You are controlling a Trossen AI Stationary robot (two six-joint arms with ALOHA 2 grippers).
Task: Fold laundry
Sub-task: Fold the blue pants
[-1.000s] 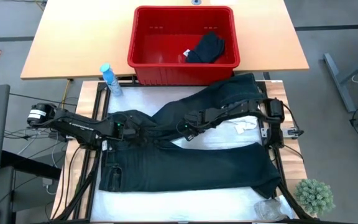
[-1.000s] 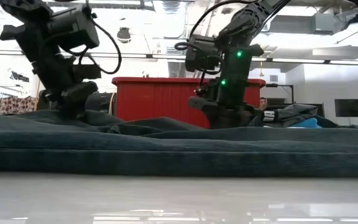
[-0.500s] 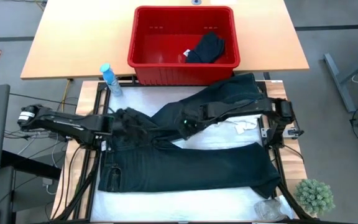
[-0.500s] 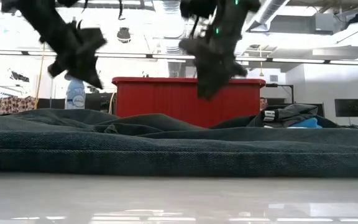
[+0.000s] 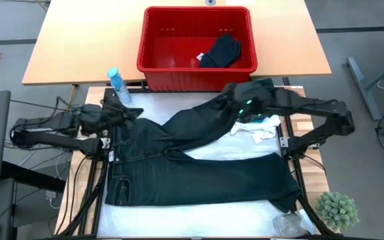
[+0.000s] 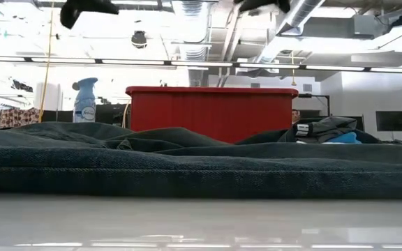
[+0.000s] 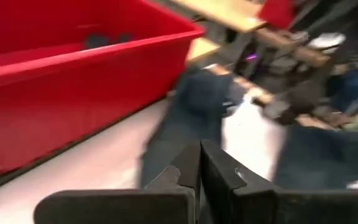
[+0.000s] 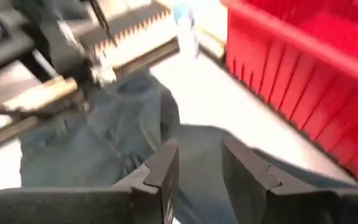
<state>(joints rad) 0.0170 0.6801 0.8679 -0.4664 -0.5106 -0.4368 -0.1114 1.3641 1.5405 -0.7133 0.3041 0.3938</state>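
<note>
From above, the long dark trousers are lying spread across the white surface, one leg running along the near side and the other angling up toward the red basket. A dark garment is sitting inside that basket, at its right. A small white garment is lying just beside the upper trouser leg, partly under the right arm. The left gripper is hovering over the waistband end of the trousers, near a blue spray bottle, its jaws pressed together and carrying nothing. The right gripper is hanging over the upper trouser leg, close to the basket's front wall. A small green plant is standing at the near right corner.

At table-top height, the trousers are filling the foreground as a low dark ridge, with the basket and the bottle rising behind. Both grippers are lifted clear of the cloth, showing only as dark shapes at the top edge.

From the left wrist, the left gripper's jaws are meeting with no gap and no cloth between them, the basket close by.

From the right wrist, the right gripper's jaws are standing partly apart, holding nothing, above the trousers.
</note>
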